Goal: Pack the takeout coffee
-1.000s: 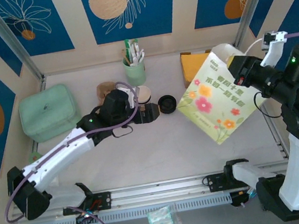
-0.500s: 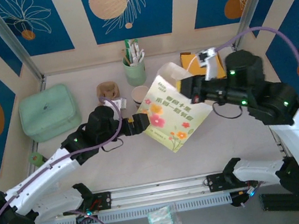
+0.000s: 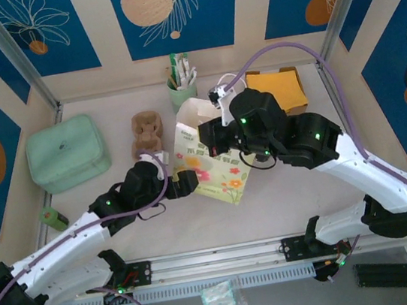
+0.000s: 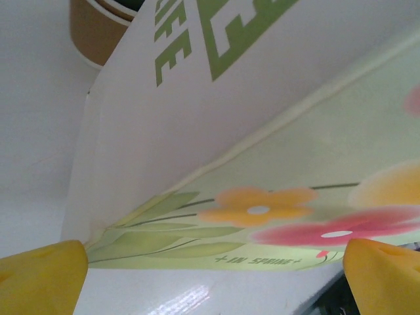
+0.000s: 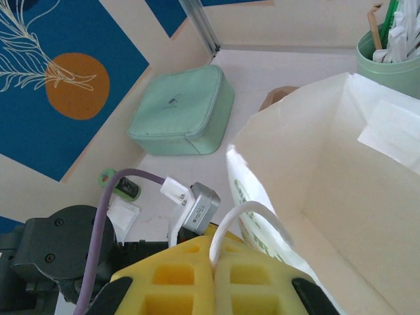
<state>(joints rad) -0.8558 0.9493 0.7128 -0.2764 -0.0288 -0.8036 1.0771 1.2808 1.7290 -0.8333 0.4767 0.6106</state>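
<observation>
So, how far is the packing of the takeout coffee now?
Done: the right gripper holds the paper bag, mouth open. In hand: the open left gripper faces the bag's side. Left: the takeout coffee stands outside the bag, not yet packed.

Glossy printed floral paper bag (image 3: 218,175), matt brown kraft paper cup (image 4: 92,26), soft mint green cloth pouch (image 3: 65,152), smooth white tabletop (image 3: 286,203).

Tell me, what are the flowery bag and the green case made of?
Flowery bag: probably paper, smooth and slightly shiny; it keeps sharp folds and creases. Green case: perhaps soft fabric or faux leather, matte; rounded corners and a seam round its side.
</observation>
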